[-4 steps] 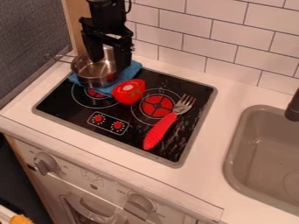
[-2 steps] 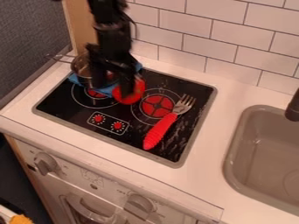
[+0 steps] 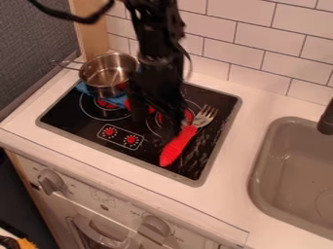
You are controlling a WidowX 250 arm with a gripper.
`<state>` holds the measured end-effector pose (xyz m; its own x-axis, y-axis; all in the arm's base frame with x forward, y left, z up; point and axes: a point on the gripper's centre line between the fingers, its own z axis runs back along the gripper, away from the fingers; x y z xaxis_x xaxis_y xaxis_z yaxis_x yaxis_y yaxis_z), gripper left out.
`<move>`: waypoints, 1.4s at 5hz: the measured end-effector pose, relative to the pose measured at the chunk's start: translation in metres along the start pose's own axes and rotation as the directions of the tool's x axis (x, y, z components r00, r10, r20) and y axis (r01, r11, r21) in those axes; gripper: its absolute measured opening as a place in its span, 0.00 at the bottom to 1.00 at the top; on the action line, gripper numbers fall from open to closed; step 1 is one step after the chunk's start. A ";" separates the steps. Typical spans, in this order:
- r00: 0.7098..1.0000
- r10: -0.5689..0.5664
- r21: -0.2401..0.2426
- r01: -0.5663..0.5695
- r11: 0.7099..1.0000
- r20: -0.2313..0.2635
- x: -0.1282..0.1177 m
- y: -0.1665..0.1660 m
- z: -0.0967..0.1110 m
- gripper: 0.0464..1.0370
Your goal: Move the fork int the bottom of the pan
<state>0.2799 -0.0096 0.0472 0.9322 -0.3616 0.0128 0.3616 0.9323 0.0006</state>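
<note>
so the gripper (image 3: 156, 128) was a motion-blurred mess, hiding most of the tomato (image 3: 129, 104) and part of the right burner (image 3: 186, 115). its fingers (image 3: 138, 115) looked spread apart with nothing i could make out between them. i counted one fork (image 3: 179, 146), one metal pan (image 3: 107, 90), two burners and two red dials (image 3: 131, 139). compared to the earlier frame, the gripper had swung right from over the pan, while the fork hadn't budged, lying on the stovetop (image 3: 133, 154), prongs toward the wall.
</note>
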 end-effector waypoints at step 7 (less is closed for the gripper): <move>0.989 0.073 0.029 -0.077 0.997 0.127 -0.005 -0.009 0.005 0.39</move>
<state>0.2714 -0.0163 0.0525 0.9471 -0.2889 0.1395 0.2878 0.9573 0.0282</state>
